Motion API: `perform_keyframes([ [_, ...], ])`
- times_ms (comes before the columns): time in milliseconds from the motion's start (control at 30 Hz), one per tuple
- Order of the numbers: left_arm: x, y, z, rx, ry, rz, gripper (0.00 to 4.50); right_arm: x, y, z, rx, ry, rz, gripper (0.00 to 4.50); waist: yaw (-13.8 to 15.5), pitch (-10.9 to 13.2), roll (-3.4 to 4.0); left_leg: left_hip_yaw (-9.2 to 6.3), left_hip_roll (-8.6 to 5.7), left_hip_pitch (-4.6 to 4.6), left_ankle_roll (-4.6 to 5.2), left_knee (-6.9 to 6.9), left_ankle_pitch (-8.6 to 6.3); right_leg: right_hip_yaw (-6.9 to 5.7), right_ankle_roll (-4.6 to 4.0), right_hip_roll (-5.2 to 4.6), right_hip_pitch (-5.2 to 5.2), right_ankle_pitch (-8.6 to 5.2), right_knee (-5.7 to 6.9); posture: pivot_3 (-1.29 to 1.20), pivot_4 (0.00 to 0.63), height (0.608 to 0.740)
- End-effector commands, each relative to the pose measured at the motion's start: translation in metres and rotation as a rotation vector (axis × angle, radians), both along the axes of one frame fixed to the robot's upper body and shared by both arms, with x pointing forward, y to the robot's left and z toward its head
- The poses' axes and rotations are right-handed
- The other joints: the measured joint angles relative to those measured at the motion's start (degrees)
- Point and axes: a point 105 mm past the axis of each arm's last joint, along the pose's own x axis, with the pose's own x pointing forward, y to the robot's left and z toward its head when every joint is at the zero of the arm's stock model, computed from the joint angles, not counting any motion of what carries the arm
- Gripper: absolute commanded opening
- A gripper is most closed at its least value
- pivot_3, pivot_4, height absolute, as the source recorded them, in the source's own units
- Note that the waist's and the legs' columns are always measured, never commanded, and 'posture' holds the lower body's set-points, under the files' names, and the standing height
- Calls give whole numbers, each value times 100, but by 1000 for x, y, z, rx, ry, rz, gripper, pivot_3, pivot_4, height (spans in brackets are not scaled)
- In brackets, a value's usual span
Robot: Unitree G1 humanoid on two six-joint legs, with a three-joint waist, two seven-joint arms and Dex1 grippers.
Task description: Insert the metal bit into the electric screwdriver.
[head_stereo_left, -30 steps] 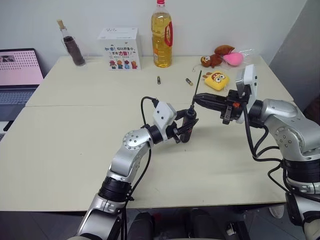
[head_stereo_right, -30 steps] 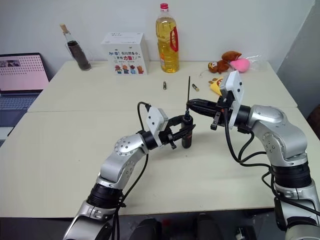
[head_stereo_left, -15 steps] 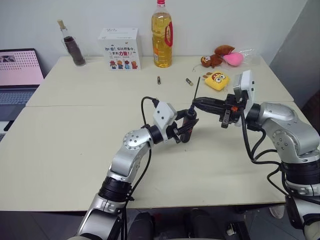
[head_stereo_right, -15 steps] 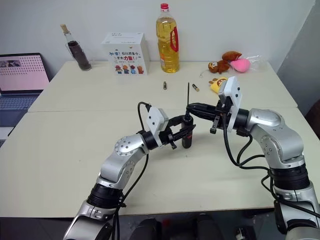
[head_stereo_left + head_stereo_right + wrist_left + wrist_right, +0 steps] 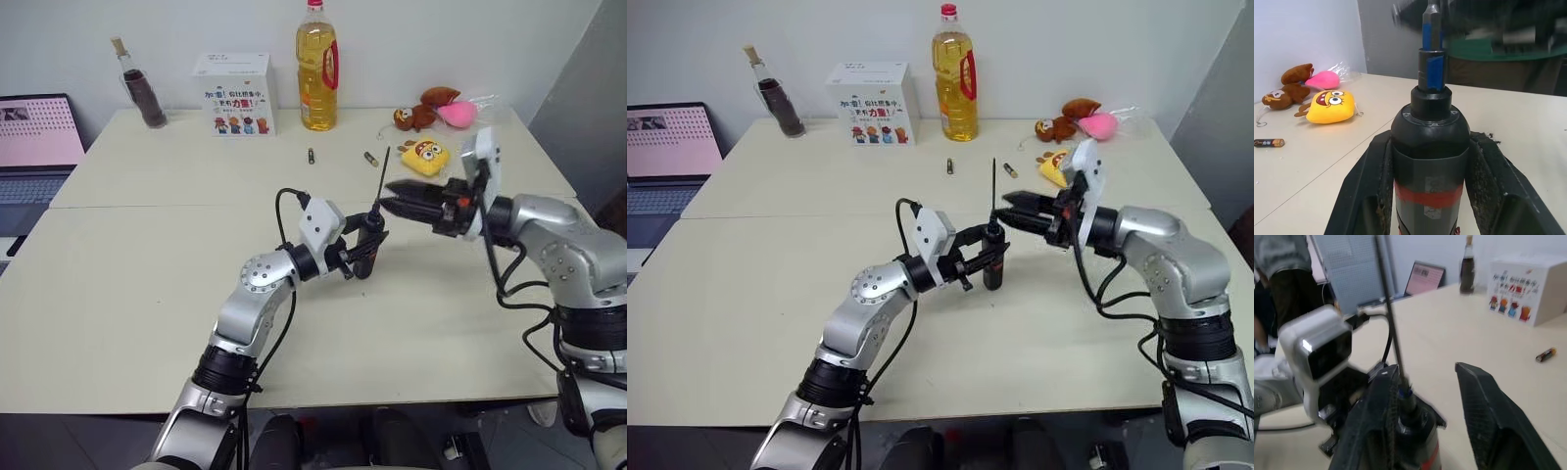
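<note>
- The left arm reaches forward from the lower left, elbow bent, forearm angled toward the middle of the table; its white wrist block sits just behind the fingers
- The left gripper (image 5: pixel 364 247) points forward and to the right, roughly level; its two black fingers (image 5: pixel 1376 181) are clamped on the body of the electric screwdriver (image 5: pixel 1429 161), one on each side
- The right arm comes in from the right edge, elbow low, forearm turned toward the left
- The right gripper (image 5: pixel 392 203) points level and leftward, above and just right of the left one; its fingers (image 5: pixel 1488 416) stand parted, nothing between them

Two bottles (image 5: pixel 316 69) (three plush toys (image 5: pixel 425 157))
</note>
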Motion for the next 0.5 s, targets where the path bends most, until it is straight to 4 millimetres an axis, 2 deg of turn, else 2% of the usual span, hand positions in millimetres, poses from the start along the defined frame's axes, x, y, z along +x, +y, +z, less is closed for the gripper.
perform_keyframes([
  [33,5,9,3,19,6,6,1642,-20,-6,23,49,-43,1,2857,2,0,0,1,0,0,0,0,0,2,0,0,-1,0,0,0,150,740],
  [100,11,14,7,32,2,16,1642,-26,-8,20,45,-38,-5,3255,17,0,-1,1,0,-2,0,-1,0,0,0,1,-2,0,0,0,150,740],
  [267,31,35,36,53,-12,36,1642,-34,-8,12,57,-34,-44,4334,-13,2,-2,9,-1,-8,0,0,0,8,-2,14,-16,1,4,0,150,740],
  [333,37,46,46,75,-8,43,1642,-36,-7,9,52,-40,-54,4433,-64,7,-2,10,7,-13,0,0,0,14,-3,29,-25,2,4,0,150,740],
  [433,49,77,70,197,-27,70,1642,-42,-5,3,49,-44,-61,4433,-90,33,-8,6,12,-22,1,-3,0,8,-4,34,-32,2,4,0,150,740],
  [500,52,104,74,378,-34,59,1642,-46,-3,-3,45,-42,-70,4433,-98,44,-6,-4,15,-42,1,-1,0,-1,-6,40,-48,3,5,0,150,740],
])
